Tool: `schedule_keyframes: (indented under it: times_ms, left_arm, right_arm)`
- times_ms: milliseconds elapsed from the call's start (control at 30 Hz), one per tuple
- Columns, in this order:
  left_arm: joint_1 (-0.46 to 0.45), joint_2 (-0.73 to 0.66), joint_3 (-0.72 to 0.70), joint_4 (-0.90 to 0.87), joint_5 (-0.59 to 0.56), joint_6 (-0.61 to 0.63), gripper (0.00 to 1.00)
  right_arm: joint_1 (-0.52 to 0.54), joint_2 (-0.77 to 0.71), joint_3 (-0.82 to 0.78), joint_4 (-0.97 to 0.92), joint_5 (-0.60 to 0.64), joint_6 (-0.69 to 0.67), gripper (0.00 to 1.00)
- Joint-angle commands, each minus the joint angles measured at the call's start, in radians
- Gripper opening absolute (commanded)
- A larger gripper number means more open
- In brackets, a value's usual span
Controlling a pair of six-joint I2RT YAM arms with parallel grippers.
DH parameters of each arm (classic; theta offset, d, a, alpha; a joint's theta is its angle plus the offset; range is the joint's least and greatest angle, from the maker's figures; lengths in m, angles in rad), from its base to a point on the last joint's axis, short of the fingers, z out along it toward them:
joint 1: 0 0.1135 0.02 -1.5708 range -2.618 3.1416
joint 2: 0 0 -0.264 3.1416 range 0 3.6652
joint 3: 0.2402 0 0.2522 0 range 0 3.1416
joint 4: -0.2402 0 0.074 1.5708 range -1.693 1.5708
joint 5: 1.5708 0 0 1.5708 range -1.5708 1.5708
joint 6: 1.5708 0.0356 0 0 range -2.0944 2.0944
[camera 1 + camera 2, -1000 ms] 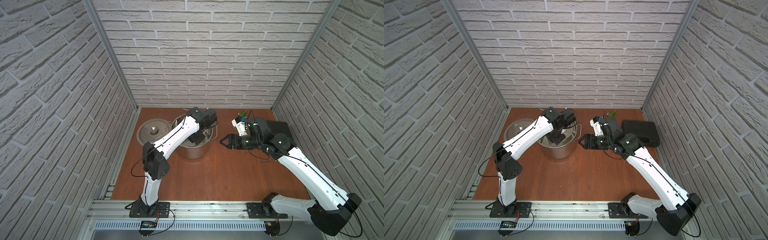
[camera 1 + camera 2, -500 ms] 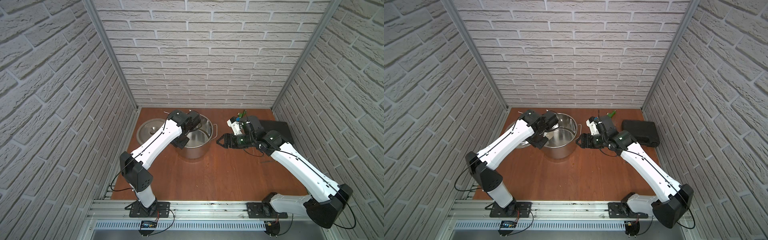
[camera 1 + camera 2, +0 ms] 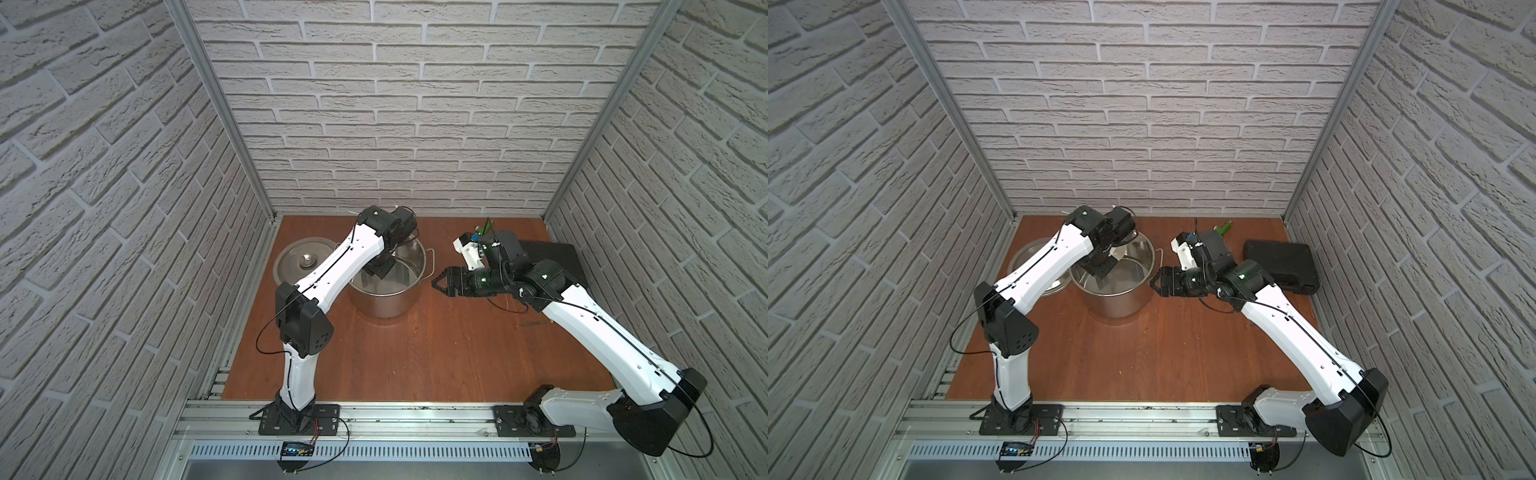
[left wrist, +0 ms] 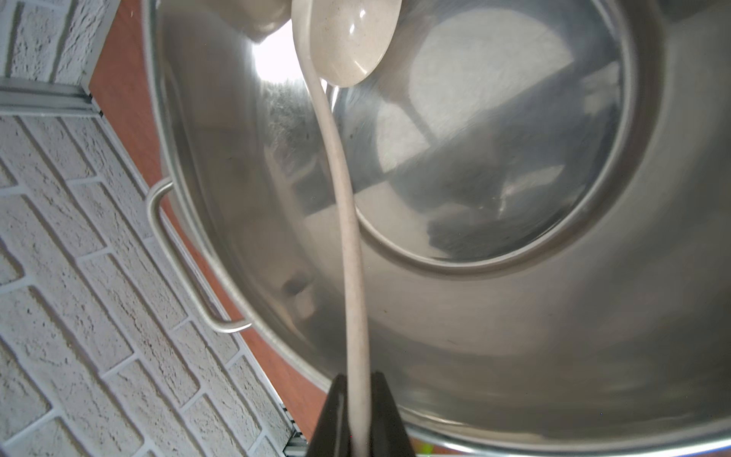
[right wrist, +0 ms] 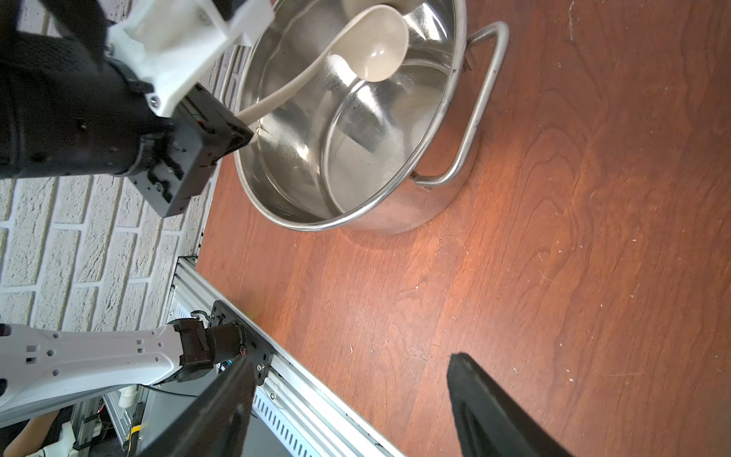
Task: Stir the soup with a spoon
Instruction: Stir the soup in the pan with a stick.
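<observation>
- Stockpot point(image 3: 386, 301): shiny steel with loop side handles, seen just below mid-frame in both top views, standing upright on the wooden table point(image 3: 415, 353). A bare, reflective bottom is shown in the left wrist view.
- Ladle point(image 4: 350, 221): cream-beige, with a round deep bowl and a long, thin, curved handle. The bowl is held inside the stockpot, close to the inner wall. Contact with the steel cannot be told.
- Left gripper point(image 4: 358, 378): clamped on the ladle handle, with black fingers pressed to both sides of it.
- Left arm: stretched from the lower-left base up across the lid point(image 3: 301, 266), with the wrist bent down over the stockpot's rim.
- Right gripper point(image 3: 436, 284): jaws are held apart with nothing between them. It is pointed at the stockpot and sits near its right loop handle, apart from it.
- Right arm: extended from the lower-right base toward centre-right, with the forearm sloping down from a raised elbow. A black case point(image 3: 1283, 262) is seen behind it at the table's right edge.
</observation>
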Motion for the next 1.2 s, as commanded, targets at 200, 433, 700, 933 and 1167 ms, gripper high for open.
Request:
schedule_keyframes:
  times_ms: [200, 433, 700, 933, 1167]
  left_arm:
    - [-0.102, -0.069, -0.121, 0.031, 0.070, -0.051, 0.00]
    - [-0.106, -0.193, -0.242, -0.035, 0.034, -0.097, 0.00]
    - [-0.030, -0.258, -0.298, -0.105, -0.026, -0.098, 0.00]
    - [0.051, -0.212, -0.224, -0.069, -0.044, -0.032, 0.00]
    - [0.012, -0.056, -0.021, -0.044, -0.017, 0.000, 0.00]
  right_arm:
    - [0.011, -0.050, -0.022, 0.002, 0.018, -0.036, 0.86]
    - [0.010, -0.041, -0.054, 0.051, 0.002, -0.006, 0.84]
    - [0.024, -0.043, -0.082, 0.089, 0.000, 0.026, 0.83]
    - [0.026, -0.065, -0.080, 0.054, 0.024, 0.005, 0.82]
    - [0.026, -0.098, -0.075, -0.004, 0.070, -0.027, 0.83]
